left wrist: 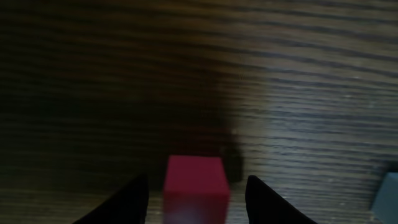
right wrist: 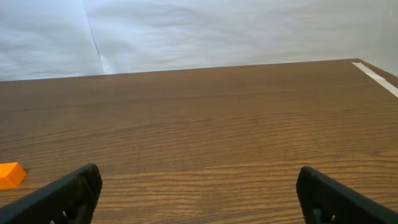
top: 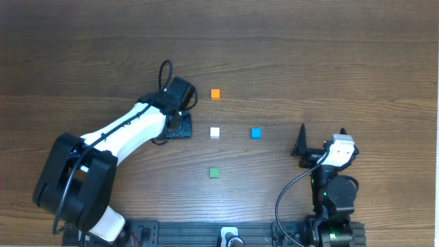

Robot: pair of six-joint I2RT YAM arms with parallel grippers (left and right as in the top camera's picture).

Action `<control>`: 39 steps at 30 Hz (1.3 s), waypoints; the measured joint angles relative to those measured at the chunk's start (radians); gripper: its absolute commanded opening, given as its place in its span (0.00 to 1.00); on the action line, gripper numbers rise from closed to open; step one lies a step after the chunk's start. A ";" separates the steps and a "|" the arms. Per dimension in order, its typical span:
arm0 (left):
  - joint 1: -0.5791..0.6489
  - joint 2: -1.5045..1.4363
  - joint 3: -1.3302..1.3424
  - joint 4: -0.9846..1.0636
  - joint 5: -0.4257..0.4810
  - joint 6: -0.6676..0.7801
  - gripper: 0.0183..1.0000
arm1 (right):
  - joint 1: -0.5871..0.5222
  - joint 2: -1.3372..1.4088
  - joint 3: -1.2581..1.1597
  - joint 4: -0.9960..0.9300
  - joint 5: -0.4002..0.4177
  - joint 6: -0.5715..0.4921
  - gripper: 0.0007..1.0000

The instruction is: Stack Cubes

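Note:
A red cube (left wrist: 196, 177) sits on the wooden table between the fingers of my left gripper (left wrist: 196, 200), which is open with a gap on either side of the cube. Seen from above, the left gripper (top: 180, 125) is low over the table left of the white cube (top: 215, 132), covering the red one. An orange cube (top: 215, 94) lies further back, a blue cube (top: 256, 132) right of the white one, and a green cube (top: 214, 173) nearer the front. My right gripper (top: 322, 135) stands open at the right with nothing in it, fingers wide apart (right wrist: 199, 177).
The edge of a pale cube (left wrist: 387, 196) appears beside the left gripper. In the right wrist view the orange cube (right wrist: 11, 175) lies far off. The wooden table (top: 329, 55) stretches bare towards the back and right.

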 measured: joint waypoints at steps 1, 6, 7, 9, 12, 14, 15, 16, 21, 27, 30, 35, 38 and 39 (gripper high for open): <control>0.002 0.000 0.000 -0.003 0.000 -0.002 0.49 | 0.000 0.000 0.000 0.000 0.000 0.000 0.99; 0.006 0.000 0.000 -0.003 0.000 -0.011 0.46 | 0.000 0.000 0.000 0.000 0.000 0.000 0.99; 0.005 0.000 0.000 -0.003 0.000 -0.011 0.46 | 0.000 0.000 0.000 0.000 0.000 0.000 0.99; 0.006 0.000 0.000 -0.003 0.000 -0.011 0.45 | 0.000 0.000 0.000 0.000 0.000 0.000 0.99; 0.005 0.000 0.000 -0.003 0.001 -0.011 0.41 | 0.000 0.000 0.000 0.000 0.000 -0.001 0.99; 0.004 0.000 0.000 -0.003 0.003 -0.011 0.39 | 0.000 0.000 0.000 0.000 0.000 0.000 0.99; 0.003 0.000 0.000 -0.003 0.003 -0.012 0.37 | 0.000 0.000 0.000 0.000 0.000 -0.001 0.99; 0.002 0.000 0.000 -0.002 0.004 -0.012 0.34 | 0.000 0.000 0.000 0.000 0.000 0.000 0.99; -0.001 0.000 0.000 -0.002 0.005 -0.015 0.25 | 0.000 0.000 0.000 0.000 0.000 0.000 0.99; -0.001 0.000 0.000 0.008 0.007 -0.017 0.17 | 0.000 0.000 0.000 0.000 0.000 0.000 0.99; -0.001 0.000 0.000 0.013 0.008 -0.042 0.14 | 0.000 0.000 0.000 0.000 0.000 0.000 0.99; -0.018 -0.013 0.001 0.008 0.007 -0.118 0.14 | 0.000 0.000 0.000 0.000 0.000 0.000 0.99; -0.055 -0.034 0.033 -0.040 0.006 -0.158 0.14 | 0.000 0.000 0.000 0.000 0.000 0.000 0.99; -0.071 -0.036 0.058 -0.071 0.002 -0.173 0.15 | 0.000 0.000 0.000 0.000 0.000 0.000 0.99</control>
